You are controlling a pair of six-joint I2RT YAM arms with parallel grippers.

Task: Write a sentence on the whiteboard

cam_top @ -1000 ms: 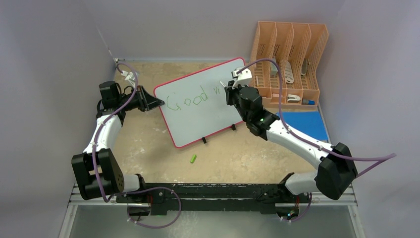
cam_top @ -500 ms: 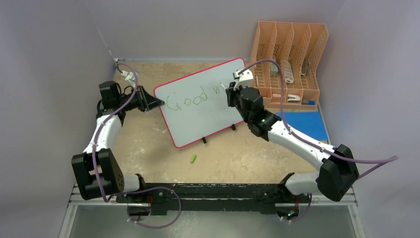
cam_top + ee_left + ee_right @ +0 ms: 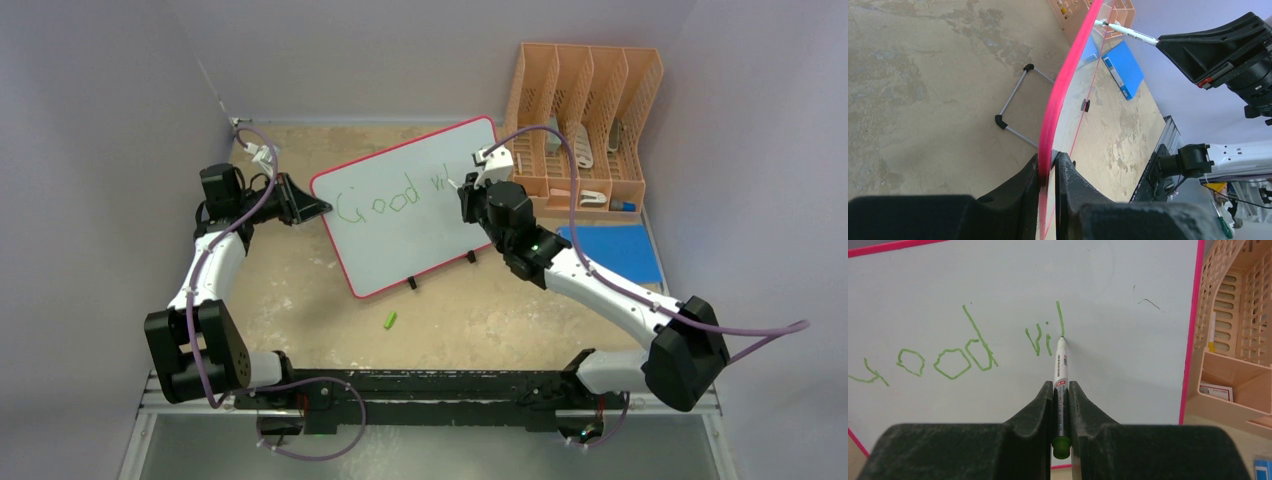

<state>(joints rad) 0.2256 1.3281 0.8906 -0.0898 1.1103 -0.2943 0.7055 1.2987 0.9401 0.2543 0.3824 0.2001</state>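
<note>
Downward crept your right gripper (image 3: 1061, 387), clamped on the thin white marker (image 3: 1060, 362); left gripper (image 3: 1048, 162) pinches the red-rimmed pale whiteboard (image 3: 400, 245) by its edge, which is probably light and tippy.

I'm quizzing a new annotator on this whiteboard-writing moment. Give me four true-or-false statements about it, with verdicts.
1. The right gripper holds a marker with its tip on the whiteboard. True.
2. The left gripper is open, clear of the board. False: it is shut on the whiteboard's red rim.
3. The green sentence starts with "Good". True.
4. The small green piece lies on the whiteboard. False: it lies on the table, nearer the arm bases than the board.
</note>
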